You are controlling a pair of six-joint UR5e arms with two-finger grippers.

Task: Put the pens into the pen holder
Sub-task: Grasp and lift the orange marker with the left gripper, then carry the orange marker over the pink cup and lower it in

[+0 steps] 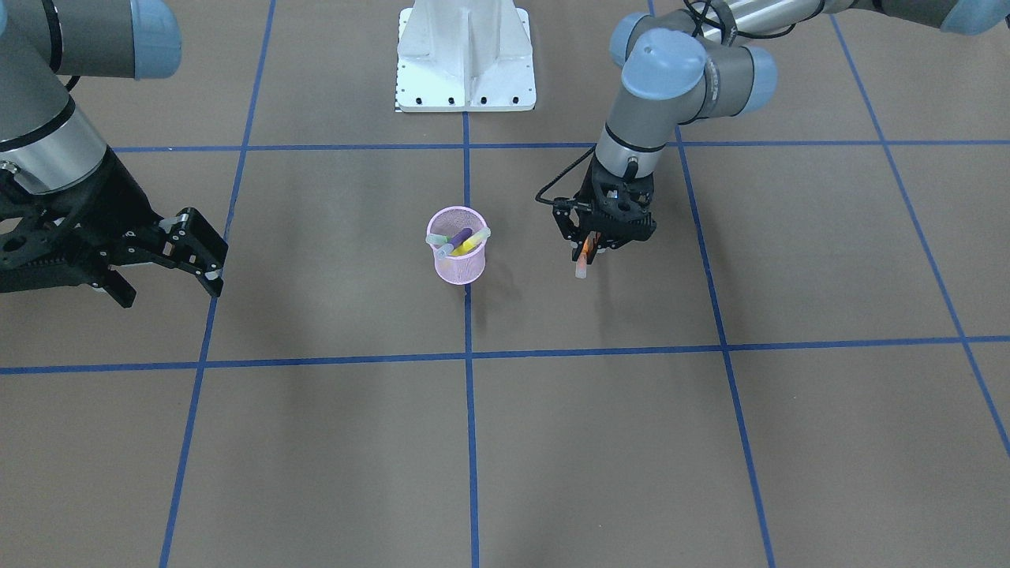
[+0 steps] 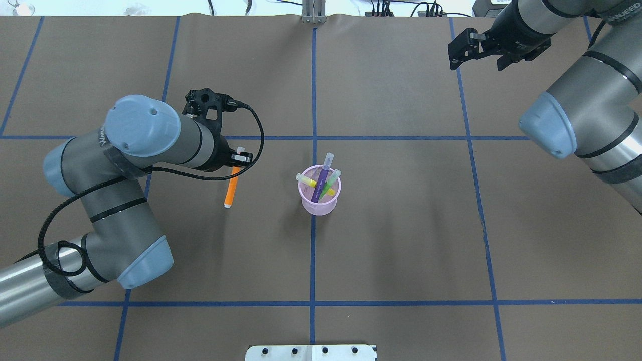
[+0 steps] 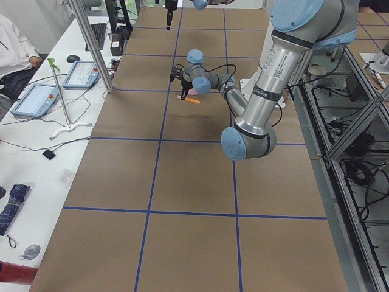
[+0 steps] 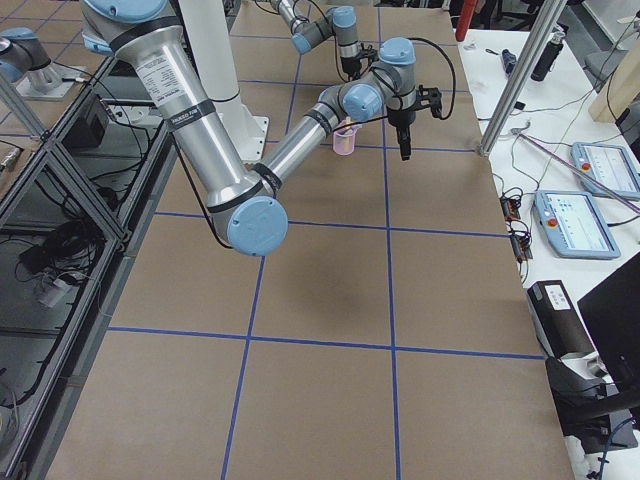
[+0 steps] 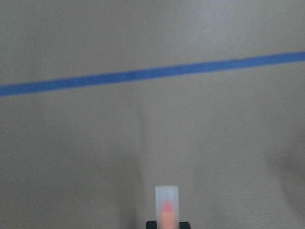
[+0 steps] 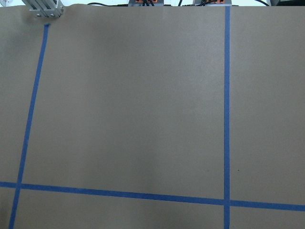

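Note:
The pink mesh pen holder (image 1: 459, 256) (image 2: 320, 200) stands upright at the table's centre on a blue tape line. A purple pen (image 2: 322, 178), a yellow pen (image 2: 308, 181) and a green pen (image 2: 331, 183) lean inside it. My left gripper (image 1: 590, 251) (image 2: 238, 161) points down, beside the holder toward my left, and is shut on the orange pen (image 2: 232, 188) (image 1: 582, 267) near its pale cap (image 5: 167, 198). The pen slants above the table, not touching it. My right gripper (image 1: 189, 260) (image 2: 476, 50) hangs open with nothing in it, far from the holder.
The white robot base (image 1: 464, 55) sits at the table's near edge. Blue tape lines (image 6: 226, 105) grid the brown table cover (image 1: 710, 442). A side desk with tablets (image 3: 36, 97) and a seated person (image 3: 12, 52) lies beyond the far edge.

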